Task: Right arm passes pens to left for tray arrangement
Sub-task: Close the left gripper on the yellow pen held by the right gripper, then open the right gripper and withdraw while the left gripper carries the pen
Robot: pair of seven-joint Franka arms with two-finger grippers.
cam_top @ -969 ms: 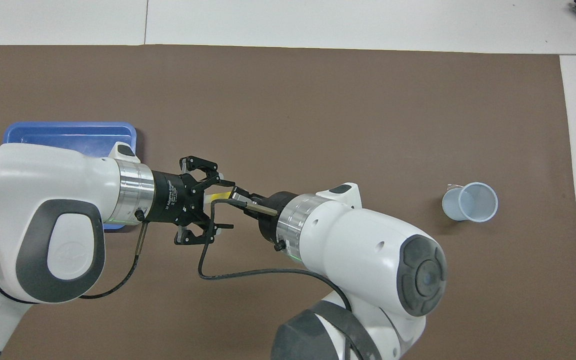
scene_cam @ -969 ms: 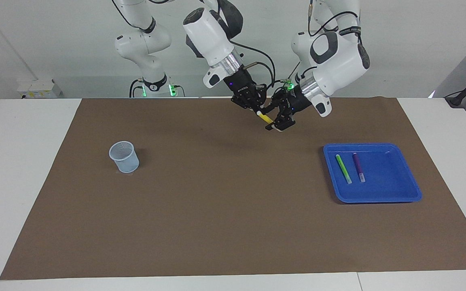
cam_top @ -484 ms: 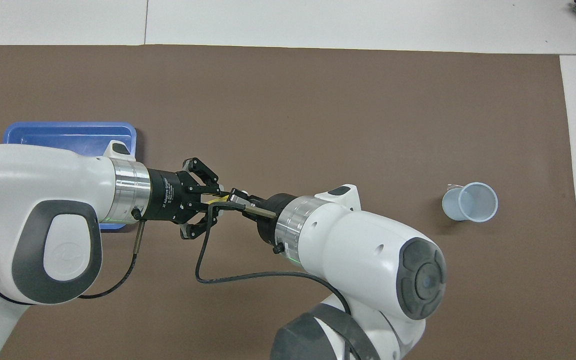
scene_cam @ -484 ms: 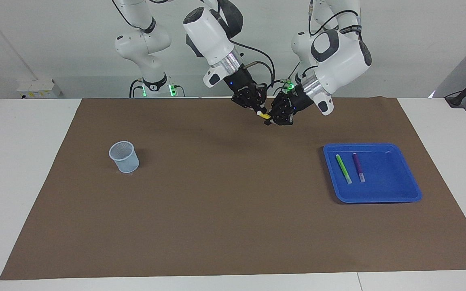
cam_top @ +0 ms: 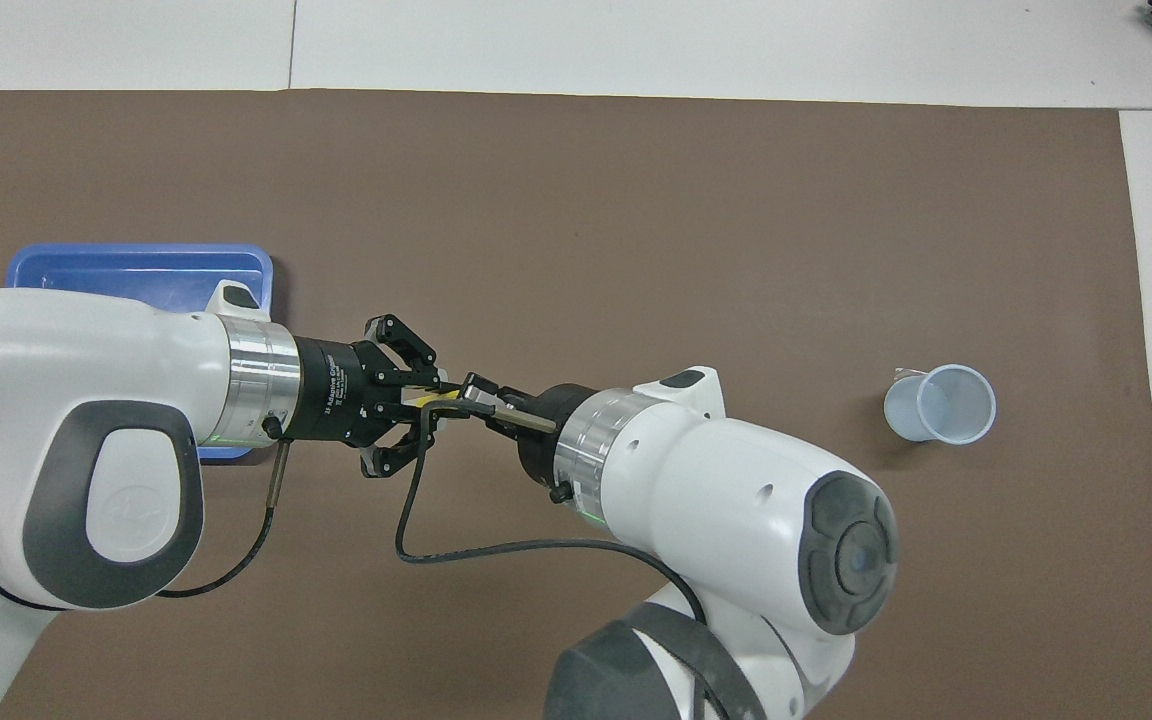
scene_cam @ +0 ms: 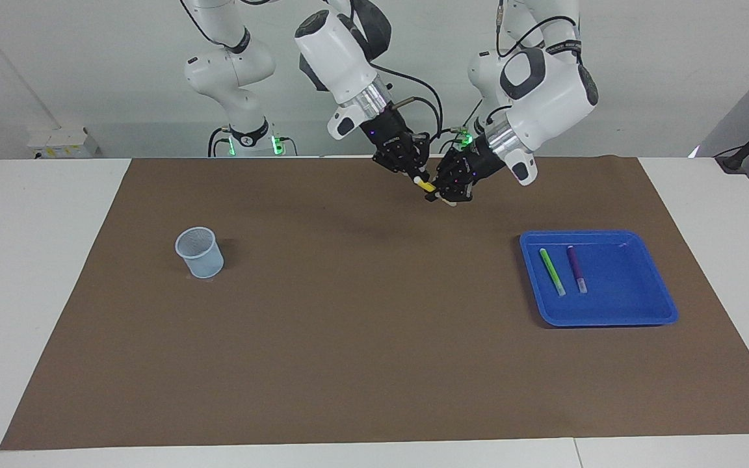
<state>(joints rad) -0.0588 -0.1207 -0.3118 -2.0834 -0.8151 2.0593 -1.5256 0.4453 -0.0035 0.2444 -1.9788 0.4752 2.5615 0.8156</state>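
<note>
One yellow pen [scene_cam: 425,186] hangs in the air over the brown mat [scene_cam: 361,338], pinched at once by the right tool [scene_cam: 415,177] and the left tool [scene_cam: 443,194]. Green pen [scene_cam: 551,272] and purple pen [scene_cam: 577,268] lie side by side in the blue tray [scene_cam: 634,305] at the left arm's end of the bench.

white wall [scene_cam: 88,65], brown table mat [scene_cam: 348,338]

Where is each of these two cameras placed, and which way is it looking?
Facing view: high across the table, looking at both arms from base to wrist, the blue tray and the plastic cup.
Overhead view: above the robots' end, looking steeply down; the arms enter from below.
Both show the left gripper and right gripper meeting on the yellow pen.
</note>
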